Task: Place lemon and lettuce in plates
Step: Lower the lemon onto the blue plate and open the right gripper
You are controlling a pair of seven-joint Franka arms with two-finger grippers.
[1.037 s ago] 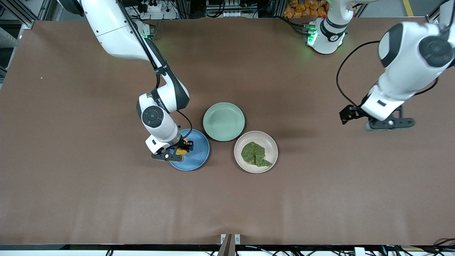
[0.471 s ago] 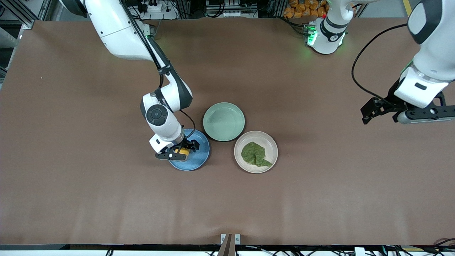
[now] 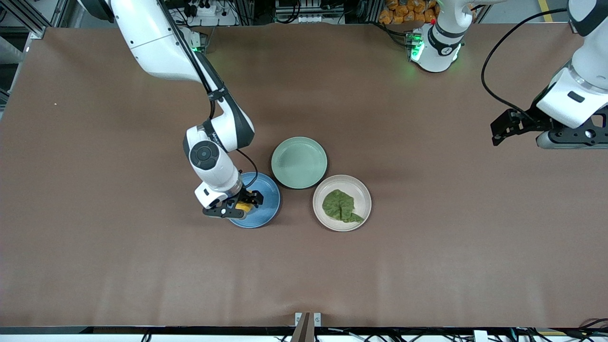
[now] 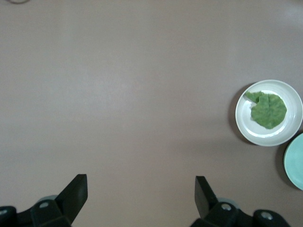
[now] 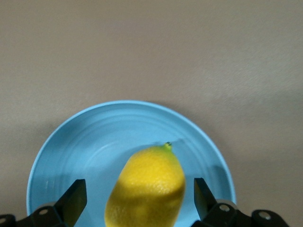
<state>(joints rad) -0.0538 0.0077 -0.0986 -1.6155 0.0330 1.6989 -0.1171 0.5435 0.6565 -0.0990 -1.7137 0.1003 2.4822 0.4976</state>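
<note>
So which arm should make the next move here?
Right: the right gripper stands open around the lemon in the blue plate, so it only needs lifting away. The left gripper waits open over bare table.

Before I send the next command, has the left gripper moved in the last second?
Yes. The left gripper has drawn away from the beige plate holding the lettuce, toward the left arm's end of the table and its base.

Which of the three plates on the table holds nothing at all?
The mint-green plate, farthest from the front camera, is bare. The blue plate holds the lemon, and the beige plate holds the lettuce.
</note>
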